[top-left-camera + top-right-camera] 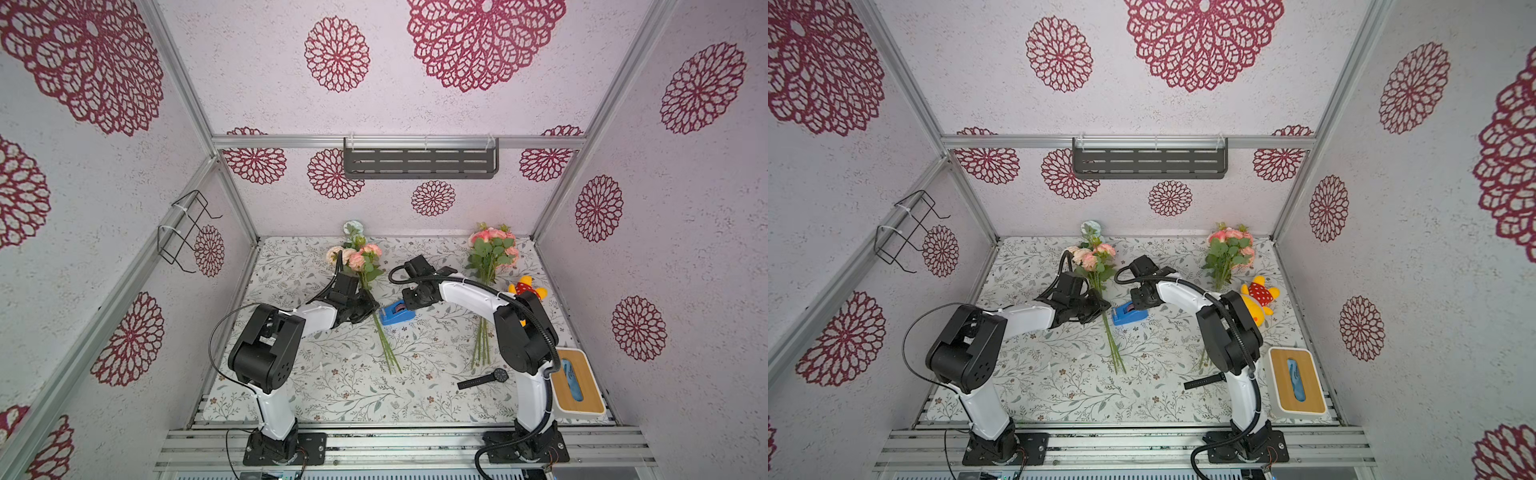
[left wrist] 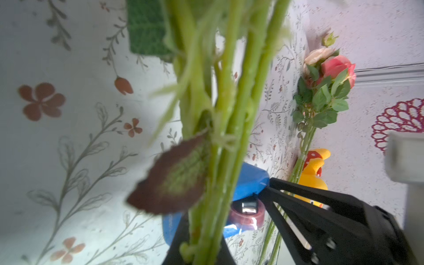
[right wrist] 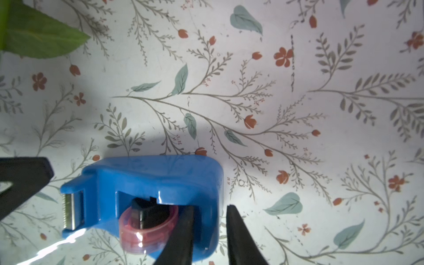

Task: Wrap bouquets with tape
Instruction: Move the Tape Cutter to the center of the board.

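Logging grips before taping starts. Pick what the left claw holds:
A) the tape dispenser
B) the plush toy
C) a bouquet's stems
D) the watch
C: the left claw is shut on the bouquet, whose green stems run through the claw in the left wrist view.

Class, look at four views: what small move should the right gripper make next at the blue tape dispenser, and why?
Probably close the right gripper on the rear wall of the blue plastic tape dispenser. Its fingers straddle that wall, one beside the reddish tape roll, one outside with a gap. The left gripper already clamps the stems of the pink and peach rose bouquet.
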